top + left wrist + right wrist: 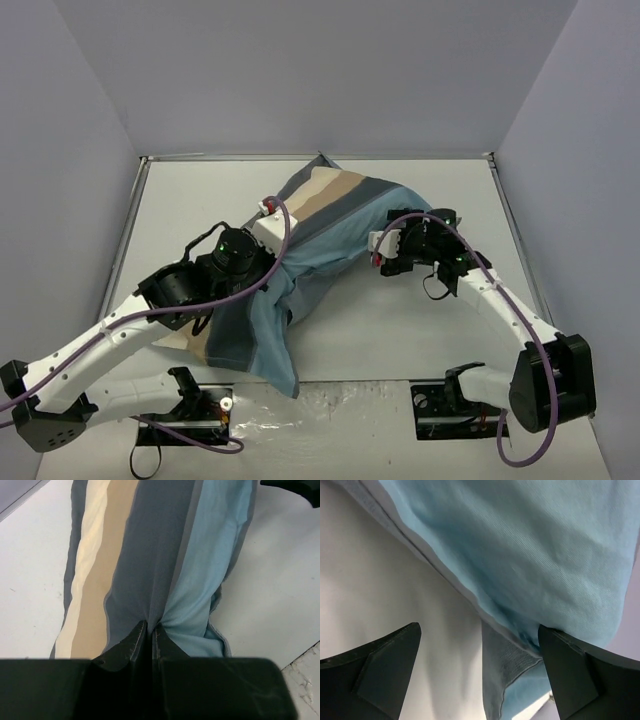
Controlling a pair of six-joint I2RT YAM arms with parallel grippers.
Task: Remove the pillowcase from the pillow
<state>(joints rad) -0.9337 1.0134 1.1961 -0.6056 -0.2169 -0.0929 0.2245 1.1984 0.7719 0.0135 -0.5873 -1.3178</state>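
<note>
The striped pillowcase (330, 225) hangs limp diagonally over the table, from the far middle toward the near left. Its cream, tan, slate and light blue stripes fill the left wrist view (150, 555). No pillow is inside it; I cannot tell whether a cream patch under the left arm is pillow or stripe. My left gripper (270, 228) holds the case up above the table, shut, pinching a fold of slate and blue cloth (150, 627). My right gripper (382, 250) is open at the case's right edge, with the light blue cloth (530, 545) and its hem between the wide fingers (479, 630).
The white table (430, 330) is walled by grey panels at left, back and right. Both arm bases are bolted at the near edge, with crinkled clear film (330, 400) between them. The loose end of the case hangs toward the near edge.
</note>
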